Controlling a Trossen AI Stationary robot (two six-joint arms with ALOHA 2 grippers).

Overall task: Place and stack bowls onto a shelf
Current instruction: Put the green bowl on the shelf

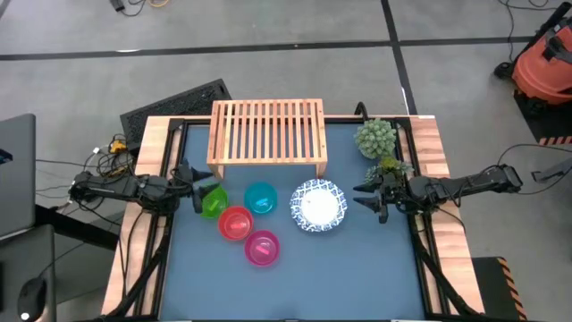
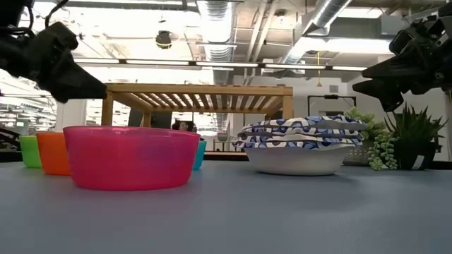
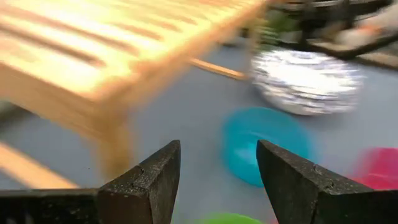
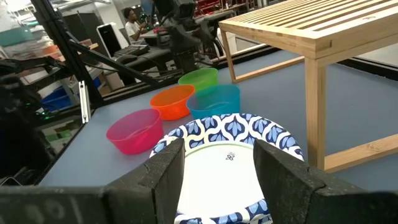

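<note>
Shelf: the light-wood slatted shelf stands at the far middle of the blue desk; nothing lies on its top.
Green bowl: the green bowl sits on the desk near the shelf's left leg, leftmost of the small bowls.
Teal bowl: the teal bowl sits just right of the green one, in front of the shelf.
Red bowl: the red bowl lies nearer than those two, close between them; it looks orange-red.
Magenta bowl: the magenta bowl is the nearest of the four, just right of and nearer than the red bowl.
White bowls: the white bowls with blue rims sit one inside the other on the desk, right of the teal bowl and in front of the shelf's right leg.
Left claw: the left claw hangs above the desk at the left edge, over the green bowl's far-left side; its fingers stand well apart and hold nothing.
Right claw: the right claw hangs just right of the white bowls, raised off the desk; its fingers stand apart, with nothing between them.
Plants: two small potted plants stand at the far right of the desk, beside the right arm.
</note>
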